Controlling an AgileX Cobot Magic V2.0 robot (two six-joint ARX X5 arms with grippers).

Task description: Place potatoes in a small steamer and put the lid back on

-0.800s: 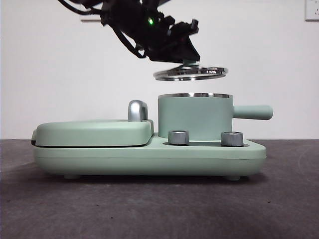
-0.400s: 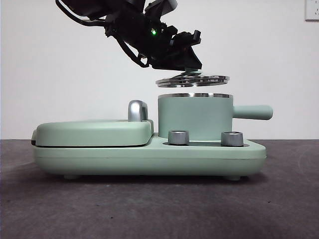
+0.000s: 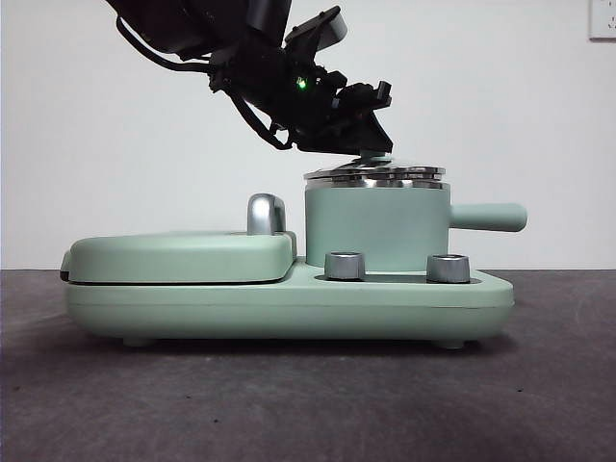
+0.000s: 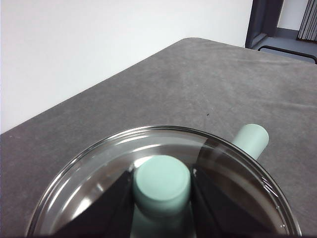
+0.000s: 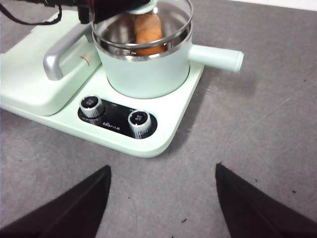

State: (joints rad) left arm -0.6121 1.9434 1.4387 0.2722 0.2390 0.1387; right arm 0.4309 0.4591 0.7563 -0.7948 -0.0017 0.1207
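Note:
The small steamer (image 3: 377, 229), a mint-green pot with a side handle (image 3: 489, 217), stands on the right of a mint-green cooker base (image 3: 289, 298). Through the glass the orange-brown potato (image 5: 147, 30) shows inside the steamer (image 5: 146, 64). The glass lid (image 3: 375, 175) rests on the pot's steel rim, slightly tilted. My left gripper (image 3: 364, 144) is shut on the lid's mint-green knob (image 4: 161, 184), its black jaws on either side of it. My right gripper (image 5: 162, 198) hovers open over the table in front of the cooker, away from it.
A flat mint-green griddle lid (image 3: 183, 256) with a chrome handle (image 3: 267, 214) covers the cooker's left half. Two metal dials (image 3: 345, 266) sit on its front. Dark grey table surface lies all around.
My left gripper has lowered the lid from well above the steamer down onto its rim. The right gripper's earlier position is not shown.

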